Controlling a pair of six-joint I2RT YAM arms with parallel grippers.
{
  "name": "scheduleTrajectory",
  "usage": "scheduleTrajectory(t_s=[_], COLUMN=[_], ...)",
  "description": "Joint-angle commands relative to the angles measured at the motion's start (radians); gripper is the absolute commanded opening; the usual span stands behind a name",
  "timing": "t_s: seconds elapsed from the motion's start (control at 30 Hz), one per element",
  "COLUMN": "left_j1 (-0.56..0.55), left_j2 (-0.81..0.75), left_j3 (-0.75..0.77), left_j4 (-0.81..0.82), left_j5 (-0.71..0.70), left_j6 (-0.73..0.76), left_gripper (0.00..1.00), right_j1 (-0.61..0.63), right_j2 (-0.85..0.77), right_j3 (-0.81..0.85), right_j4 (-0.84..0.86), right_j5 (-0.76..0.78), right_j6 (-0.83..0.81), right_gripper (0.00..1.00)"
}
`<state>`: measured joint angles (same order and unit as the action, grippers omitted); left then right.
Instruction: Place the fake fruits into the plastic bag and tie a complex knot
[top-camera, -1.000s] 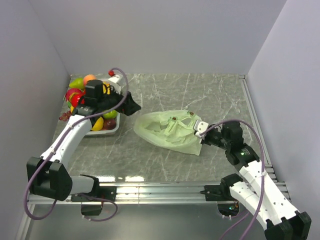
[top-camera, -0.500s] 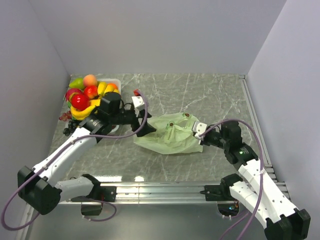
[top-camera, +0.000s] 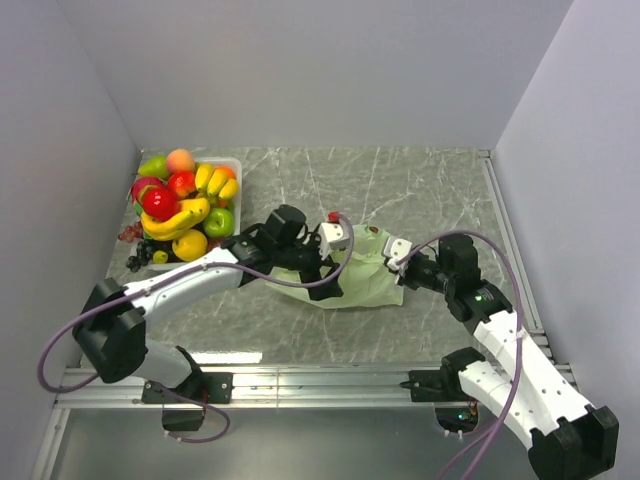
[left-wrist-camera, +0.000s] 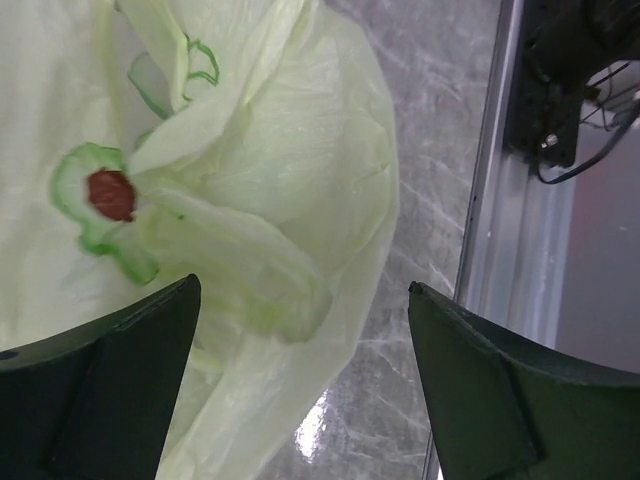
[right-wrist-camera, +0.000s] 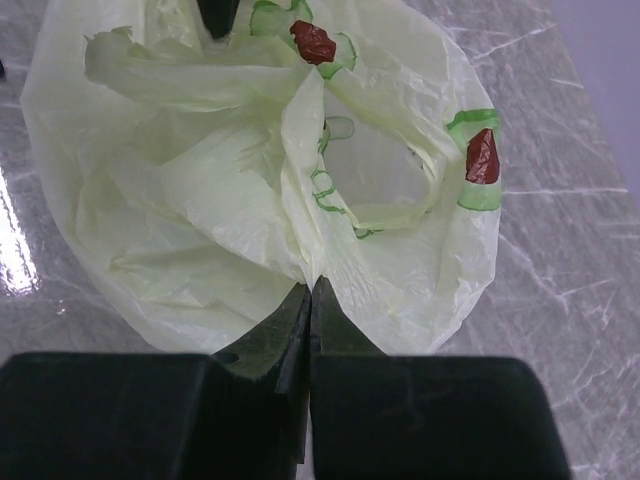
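The fake fruits (top-camera: 185, 205) are heaped in a clear tray (top-camera: 236, 165) at the back left: bananas, apples, a peach and others. The pale-green plastic bag (top-camera: 372, 282) lies crumpled mid-table. My left gripper (top-camera: 322, 275) hovers over its left part, open. In the left wrist view the bag (left-wrist-camera: 260, 150) lies below the wide-apart fingers (left-wrist-camera: 110, 380) and part of it shows between them. My right gripper (top-camera: 398, 267) is shut on the bag's right edge. In the right wrist view a fold of the bag (right-wrist-camera: 200, 200) is pinched at the gripper (right-wrist-camera: 311, 290).
Dark grapes (top-camera: 140, 256) hang over the tray's near left corner. An aluminium rail (top-camera: 330, 378) runs along the near table edge. Pale walls close in the left, back and right sides.
My left arm swung from the fruit tray rightwards to over the bag. The bag's left side stayed about where it was. The right gripper stayed shut on the bag.
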<state>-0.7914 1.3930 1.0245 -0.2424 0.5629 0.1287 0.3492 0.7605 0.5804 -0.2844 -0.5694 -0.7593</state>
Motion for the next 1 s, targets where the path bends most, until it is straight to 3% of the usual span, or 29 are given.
scheduleTrajectory(t_s=[0.0,0.07,0.13,0.17,0.2,0.23,0.3,0.37,0.43,0.67,0.87,0.97], left_j1=[-0.038,-0.065,-0.068,-0.069,-0.068,-0.065,-0.065,-0.065,-0.066,-0.066,-0.068,-0.066], left_j2=[0.055,0.076,0.122,0.135,0.146,0.137,0.077,0.034,-0.023,-0.12,-0.149,-0.153], left_j3=[0.039,0.026,0.042,0.051,0.071,0.074,0.04,0.02,-0.003,0.008,0.025,0.026], left_j4=[0.054,0.08,0.074,0.068,0.043,0.034,0.043,0.017,-0.032,-0.222,-0.337,-0.347], left_j5=[-0.086,-0.139,-0.164,-0.169,-0.155,-0.138,-0.123,-0.061,0.015,0.141,0.222,0.235], left_j6=[-0.023,-0.024,-0.029,-0.021,0.003,0.031,0.096,0.17,0.259,0.573,0.767,0.776], left_gripper=[0.9,0.88,0.69,0.56,0.28,0.15,0.0,0.0,0.0,0.0,0.0,0.0], right_j1=[0.007,0.007,0.008,0.007,0.007,0.007,-0.013,-0.035,-0.047,-0.027,0.146,0.194], right_j2=[-0.003,-0.007,-0.015,-0.02,-0.027,-0.03,-0.032,-0.029,-0.007,0.261,0.411,0.494], right_j3=[0.053,0.062,0.075,0.093,0.105,0.142,0.183,0.261,0.347,0.555,0.611,0.653], right_j4=[0.008,-0.025,-0.058,-0.1,-0.119,-0.142,-0.193,-0.226,-0.225,-0.265,-0.226,-0.255], right_j5=[-0.023,-0.03,-0.046,-0.038,-0.02,0.04,0.086,0.091,0.08,-0.047,-0.027,-0.014], right_j6=[0.047,0.08,0.113,0.121,0.132,0.164,0.192,0.213,0.25,0.305,0.218,0.184], right_gripper=[0.0,0.0,0.04,0.21,0.29,0.48,0.65,0.84,0.87,0.87,0.87,0.87])
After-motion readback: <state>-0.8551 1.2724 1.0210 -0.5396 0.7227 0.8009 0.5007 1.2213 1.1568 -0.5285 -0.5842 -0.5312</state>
